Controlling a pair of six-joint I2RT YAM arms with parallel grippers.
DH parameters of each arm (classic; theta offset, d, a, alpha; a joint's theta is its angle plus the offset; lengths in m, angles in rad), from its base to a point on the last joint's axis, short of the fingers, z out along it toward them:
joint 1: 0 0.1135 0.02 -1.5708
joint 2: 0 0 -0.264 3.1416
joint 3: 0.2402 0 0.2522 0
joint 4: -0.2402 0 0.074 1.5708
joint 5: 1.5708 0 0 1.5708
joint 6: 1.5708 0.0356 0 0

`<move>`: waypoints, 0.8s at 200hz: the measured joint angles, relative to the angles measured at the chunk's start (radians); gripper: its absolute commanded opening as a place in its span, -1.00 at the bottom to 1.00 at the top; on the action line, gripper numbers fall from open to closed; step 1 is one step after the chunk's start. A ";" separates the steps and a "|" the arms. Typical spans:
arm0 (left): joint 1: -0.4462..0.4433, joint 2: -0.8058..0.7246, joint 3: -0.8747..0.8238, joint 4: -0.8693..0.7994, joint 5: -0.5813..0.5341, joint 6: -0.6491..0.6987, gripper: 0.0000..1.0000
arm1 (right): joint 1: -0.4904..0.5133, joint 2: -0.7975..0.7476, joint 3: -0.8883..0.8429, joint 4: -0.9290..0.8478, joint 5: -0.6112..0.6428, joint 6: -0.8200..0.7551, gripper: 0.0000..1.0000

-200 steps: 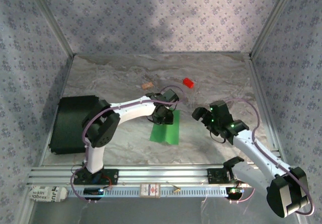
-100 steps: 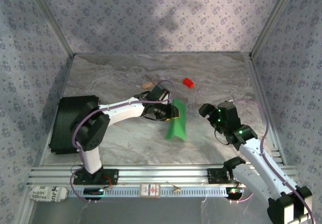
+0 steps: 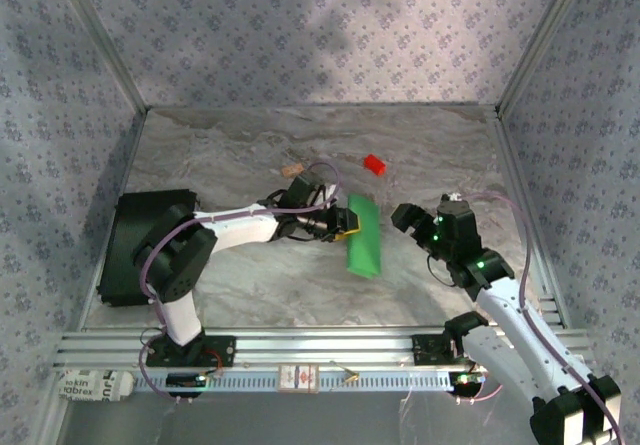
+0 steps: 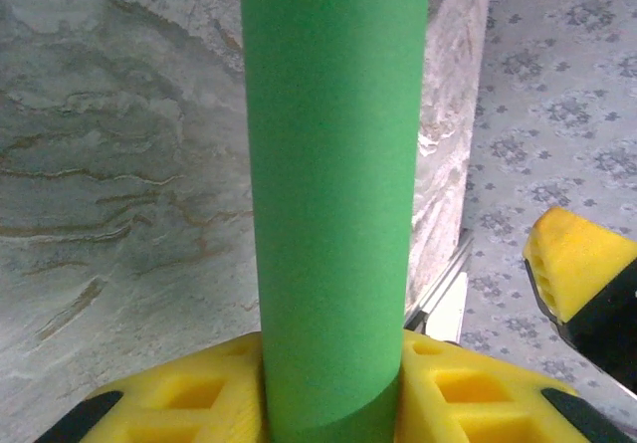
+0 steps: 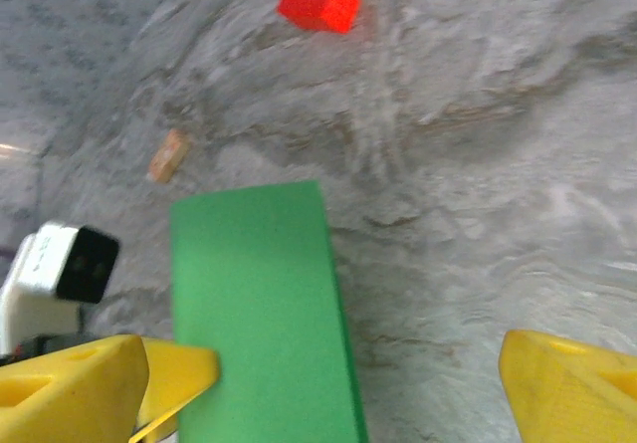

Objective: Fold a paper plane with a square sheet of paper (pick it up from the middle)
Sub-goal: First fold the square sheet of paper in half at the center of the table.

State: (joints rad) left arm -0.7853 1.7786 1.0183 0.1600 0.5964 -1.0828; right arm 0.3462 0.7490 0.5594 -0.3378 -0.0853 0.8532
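The square sheet of paper (image 3: 364,235) is bright green and bent over into a narrow curved band, lifted off the table. My left gripper (image 3: 345,223) is shut on its middle. In the left wrist view the paper (image 4: 333,164) rises as a rounded strip from between the yellow fingers (image 4: 179,403). My right gripper (image 3: 425,215) hovers just right of the sheet, open. From the right wrist the paper (image 5: 264,304) lies toward the left side of the wide gap of my right gripper (image 5: 323,363), apart from the right finger.
A small red block (image 3: 374,164) and a tan cork-like piece (image 3: 293,170) lie on the marble table behind the paper. A black box (image 3: 140,245) sits at the left edge. Patterned walls enclose the table; a metal rail (image 3: 300,345) runs along the front.
The left gripper has lifted the green paper off the table and carried it right, the sheet bending into a narrow band. The right gripper has risen a little.
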 measured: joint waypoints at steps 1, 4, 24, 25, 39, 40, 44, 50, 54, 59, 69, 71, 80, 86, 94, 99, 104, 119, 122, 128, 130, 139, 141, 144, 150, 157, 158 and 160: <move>0.000 0.000 -0.001 0.003 0.000 -0.002 -0.33 | 0.000 0.000 0.000 0.004 -0.004 -0.002 0.85; 0.002 0.000 -0.007 0.016 0.005 -0.006 -0.33 | 0.000 0.001 0.000 0.009 -0.015 -0.010 0.85; 0.006 0.006 -0.025 0.073 0.025 -0.031 -0.33 | -0.002 0.026 0.000 0.031 -0.077 -0.047 0.84; 0.006 0.007 -0.025 0.076 0.026 -0.031 -0.33 | -0.002 0.028 0.000 0.031 -0.079 -0.049 0.84; 0.007 0.018 -0.032 0.109 0.041 -0.045 -0.33 | -0.002 0.063 0.000 0.030 -0.109 -0.071 0.84; 0.007 0.018 -0.032 0.111 0.041 -0.045 -0.33 | -0.002 0.066 0.000 0.029 -0.110 -0.073 0.84; 0.007 0.021 -0.034 0.117 0.044 -0.047 -0.33 | -0.004 0.078 0.001 0.027 -0.116 -0.077 0.84; 0.006 0.025 -0.036 0.127 0.047 -0.048 -0.33 | -0.005 0.096 0.001 0.024 -0.124 -0.084 0.84; 0.007 0.026 -0.039 0.131 0.047 -0.050 -0.33 | -0.006 0.107 0.001 0.022 -0.129 -0.085 0.84; 0.007 0.027 -0.043 0.132 0.047 -0.053 -0.33 | -0.009 0.121 0.001 0.020 -0.135 -0.087 0.84; 0.009 0.029 -0.051 0.135 0.049 -0.053 -0.33 | -0.013 0.148 0.001 0.019 -0.148 -0.088 0.84; 0.009 0.029 -0.053 0.137 0.049 -0.053 -0.33 | -0.013 0.153 0.001 0.019 -0.150 -0.088 0.84; 0.011 0.029 -0.064 0.138 0.050 -0.053 -0.33 | -0.013 0.173 0.001 0.019 -0.158 -0.087 0.84; 0.014 0.029 -0.073 0.140 0.050 -0.053 -0.33 | -0.014 0.185 0.001 0.020 -0.165 -0.087 0.84; 0.019 0.030 -0.085 0.141 0.046 -0.052 -0.33 | -0.015 0.200 0.001 0.021 -0.172 -0.087 0.84; 0.021 0.030 -0.093 0.142 0.044 -0.052 -0.33 | -0.015 0.209 0.002 0.021 -0.176 -0.087 0.84; 0.023 0.030 -0.100 0.141 0.042 -0.052 -0.33 | -0.015 0.220 0.002 0.021 -0.180 -0.087 0.85; 0.029 0.030 -0.113 0.135 0.032 -0.047 -0.32 | -0.015 0.245 0.002 0.021 -0.191 -0.087 0.85; 0.029 0.030 -0.114 0.131 0.028 -0.044 -0.31 | -0.015 0.249 0.002 0.022 -0.193 -0.087 0.85; 0.031 0.030 -0.114 0.125 0.024 -0.040 -0.31 | -0.015 0.257 0.002 0.023 -0.194 -0.087 0.85; 0.031 0.030 -0.114 0.123 0.023 -0.040 -0.32 | -0.015 0.260 0.002 0.023 -0.195 -0.087 0.85; 0.032 0.030 -0.114 0.117 0.015 -0.029 -0.31 | -0.015 0.270 0.002 0.026 -0.200 -0.087 0.85; 0.032 0.030 -0.114 0.116 0.014 -0.027 -0.31 | -0.015 0.272 0.002 0.026 -0.201 -0.087 0.85; 0.032 0.030 -0.114 0.113 0.012 -0.025 -0.31 | -0.015 0.275 0.002 0.027 -0.201 -0.087 0.85; 0.032 0.030 -0.114 0.108 0.008 -0.019 -0.31 | -0.015 0.280 0.002 0.030 -0.204 -0.086 0.85; 0.032 0.031 -0.114 0.101 0.005 -0.014 -0.31 | -0.015 0.283 0.002 0.032 -0.205 -0.086 0.85; 0.032 0.031 -0.114 0.101 0.004 -0.014 -0.31 | -0.015 0.284 0.002 0.032 -0.206 -0.085 0.85; 0.032 0.032 -0.114 0.100 0.004 -0.013 -0.31 | -0.015 0.285 0.002 0.032 -0.208 -0.085 0.86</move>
State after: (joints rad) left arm -0.7536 1.8107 0.9039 0.2596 0.6006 -1.0958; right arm 0.3313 1.0336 0.5617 -0.3054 -0.2928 0.7681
